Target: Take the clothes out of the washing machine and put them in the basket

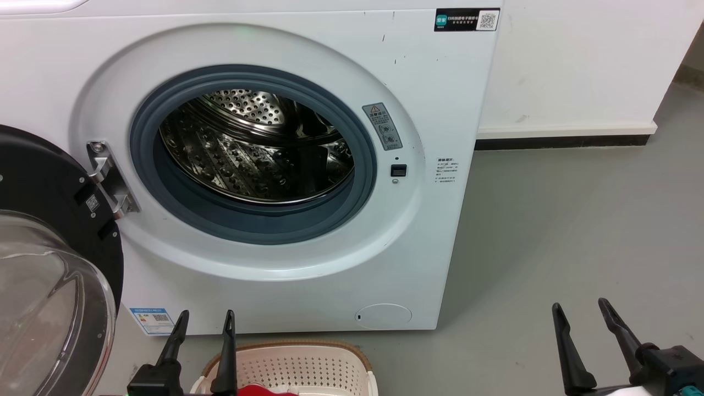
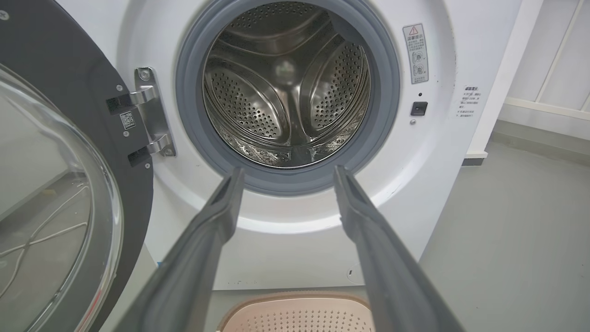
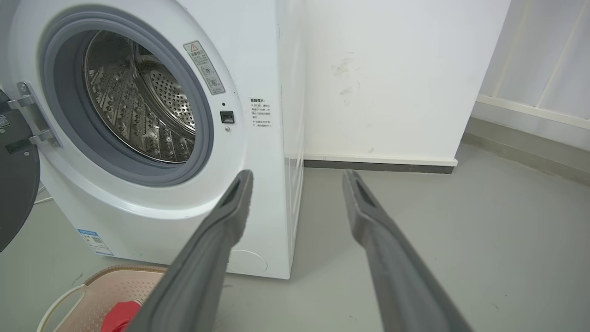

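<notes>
Left claw (image 1: 207, 314) and right claw (image 1: 580, 303) gape empty; red clothes (image 3: 120, 316) lie in the basket (image 1: 291, 344) by the left, nearer one.

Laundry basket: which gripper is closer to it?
Left. The left gripper is at the left rim of the laundry basket, fingers apart; the right gripper is well off to its right, above grey floor.
</notes>
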Controlling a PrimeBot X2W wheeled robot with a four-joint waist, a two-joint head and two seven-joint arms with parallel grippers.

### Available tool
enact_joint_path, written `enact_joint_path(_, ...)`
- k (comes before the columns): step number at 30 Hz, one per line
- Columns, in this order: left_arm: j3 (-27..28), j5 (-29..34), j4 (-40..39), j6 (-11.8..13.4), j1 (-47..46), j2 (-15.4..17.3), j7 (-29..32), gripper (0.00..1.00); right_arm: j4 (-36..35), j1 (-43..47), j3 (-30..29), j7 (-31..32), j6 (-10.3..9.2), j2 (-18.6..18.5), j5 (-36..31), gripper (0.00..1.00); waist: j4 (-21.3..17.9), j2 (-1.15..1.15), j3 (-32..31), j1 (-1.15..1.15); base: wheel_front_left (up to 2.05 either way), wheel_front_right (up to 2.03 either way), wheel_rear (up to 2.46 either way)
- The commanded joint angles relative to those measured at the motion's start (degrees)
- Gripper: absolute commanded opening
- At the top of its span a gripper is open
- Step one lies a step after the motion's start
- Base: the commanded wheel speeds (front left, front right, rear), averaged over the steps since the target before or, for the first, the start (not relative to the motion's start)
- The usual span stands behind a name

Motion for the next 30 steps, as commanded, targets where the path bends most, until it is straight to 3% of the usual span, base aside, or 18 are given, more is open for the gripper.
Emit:
enact_joint_path(1, 0.06, -0.32, -0.20, 0.27, -0.36, 0.34, 0.32, 1.00, -0.06, 0.30, 0.17, 0.06, -0.02, 0.01, 0.08, 1.00, -0.13, 0.00, 0.05, 0.00, 0.00, 0.00, 0.00)
enact_joint_path(18, -0.25, -1.26, 0.17, 0.90, -0.49, 0.88, 0.77, 1.00, 0.54, 0.26, 0.35, -0.20, -0.02, 0.01, 0.56, 1.00, -0.20, 0.00, 0.32, 0.00, 0.00, 0.00, 0.00)
enact_joint_path(19, -0.24, -1.19, 0.19, 0.70, -0.06, 0.73, 0.80, 0.00, 0.49, 0.02, 0.36, -0.12, 0.00, 0.00, 0.47, 0.00, -0.21, 0.00, 0.32, 0.00, 0.00, 0.00, 0.00)
enact_joint_path(30, 1.20, -12.77, 2.86, -0.11, -2.51, 0.40, 3.75, 0.00, 4.05, -2.38, 0.68, -0.16, 0.01, -0.80, 13.25, 0.00, -0.15, 0.00, 0.69, 0.00, 0.00, 0.00, 0.00)
